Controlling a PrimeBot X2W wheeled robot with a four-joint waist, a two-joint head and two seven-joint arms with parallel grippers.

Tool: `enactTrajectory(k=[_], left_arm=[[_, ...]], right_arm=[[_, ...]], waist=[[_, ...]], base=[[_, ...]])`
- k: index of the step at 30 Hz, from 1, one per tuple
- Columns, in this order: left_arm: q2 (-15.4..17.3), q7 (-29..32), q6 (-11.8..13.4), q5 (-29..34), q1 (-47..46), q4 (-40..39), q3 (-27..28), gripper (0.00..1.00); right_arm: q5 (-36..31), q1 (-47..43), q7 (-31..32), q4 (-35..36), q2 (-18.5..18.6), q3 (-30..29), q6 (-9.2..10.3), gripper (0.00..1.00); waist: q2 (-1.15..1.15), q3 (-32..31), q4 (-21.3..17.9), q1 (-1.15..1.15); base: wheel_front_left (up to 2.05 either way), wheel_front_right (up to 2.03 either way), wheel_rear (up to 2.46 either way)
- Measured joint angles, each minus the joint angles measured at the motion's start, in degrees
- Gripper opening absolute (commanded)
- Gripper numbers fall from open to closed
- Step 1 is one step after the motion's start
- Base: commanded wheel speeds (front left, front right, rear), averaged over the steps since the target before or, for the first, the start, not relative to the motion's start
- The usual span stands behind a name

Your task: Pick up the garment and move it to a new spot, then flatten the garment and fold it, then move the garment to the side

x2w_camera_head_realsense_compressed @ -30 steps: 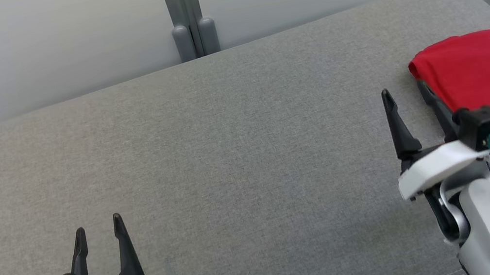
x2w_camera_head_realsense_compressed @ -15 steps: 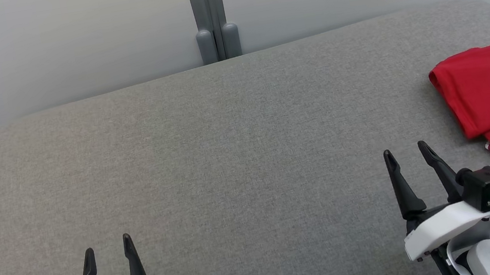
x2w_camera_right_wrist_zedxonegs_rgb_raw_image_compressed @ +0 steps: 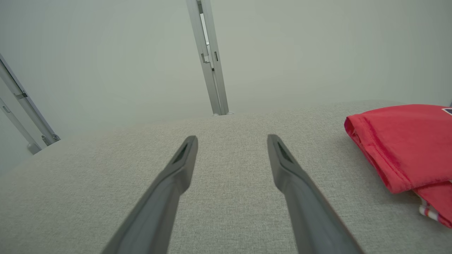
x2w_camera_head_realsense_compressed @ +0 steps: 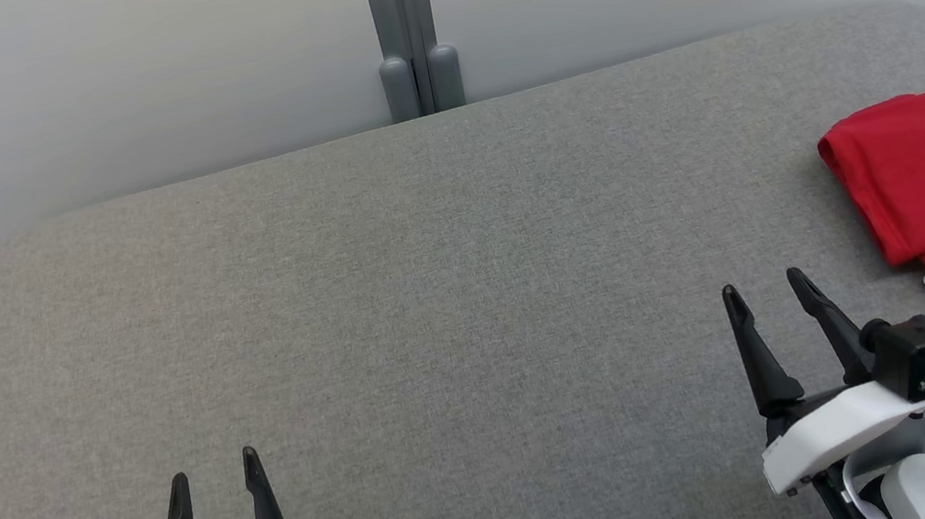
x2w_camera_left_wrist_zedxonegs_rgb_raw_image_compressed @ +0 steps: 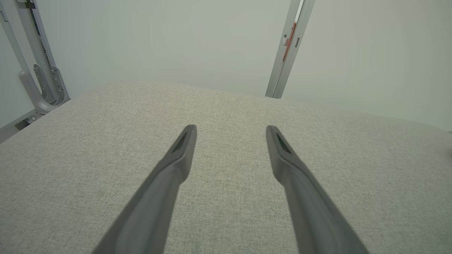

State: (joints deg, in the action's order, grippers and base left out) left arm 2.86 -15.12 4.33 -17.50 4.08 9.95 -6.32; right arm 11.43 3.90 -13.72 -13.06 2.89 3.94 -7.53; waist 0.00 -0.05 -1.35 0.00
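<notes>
Right jaws have drawn back from the red garment; they and left jaws gape empty.

Bright even light, soft shadows, sharp

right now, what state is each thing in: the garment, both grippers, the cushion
red garment: folded, lying flat at the right end of the cushion, not held
left gripper: open, empty
right gripper: open, empty, apart from the garment
grey cushion: smooth, bears the garment near its right edge
</notes>
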Motion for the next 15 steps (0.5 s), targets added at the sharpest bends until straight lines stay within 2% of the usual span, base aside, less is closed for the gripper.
enactTrajectory(k=[6,7,12,15], left_arm=[[0.0,0.0,-0.13,-0.26,0.0,0.3,-0.32,1.0],[0.0,0.0,-0.23,-0.47,0.01,0.37,-0.4,0.0],[-0.11,0.1,-0.26,-0.69,0.34,2.58,-0.69,0.0],[-0.13,1.02,-0.41,-3.61,0.33,2.86,-0.44,0.0]], right_arm=[[0.11,0.0,0.01,-0.11,0.0,0.12,0.0,1.0],[0.12,-0.01,0.01,-0.21,-0.01,0.14,0.0,0.0],[0.3,-1.48,0.11,-2.26,-0.22,0.25,-0.01,0.0],[3.47,-1.65,0.78,-2.38,-0.23,0.11,-0.01,0.0]], waist=[[0.0,-0.06,0.05,0.0],[0.0,-0.08,0.05,0.0],[0.0,-0.08,0.07,0.0],[0.0,-0.07,0.1,0.0]], base=[[0.0,0.0,0.0],[0.0,0.0,0.0],[0.0,0.0,0.0],[0.0,0.0,0.0]])
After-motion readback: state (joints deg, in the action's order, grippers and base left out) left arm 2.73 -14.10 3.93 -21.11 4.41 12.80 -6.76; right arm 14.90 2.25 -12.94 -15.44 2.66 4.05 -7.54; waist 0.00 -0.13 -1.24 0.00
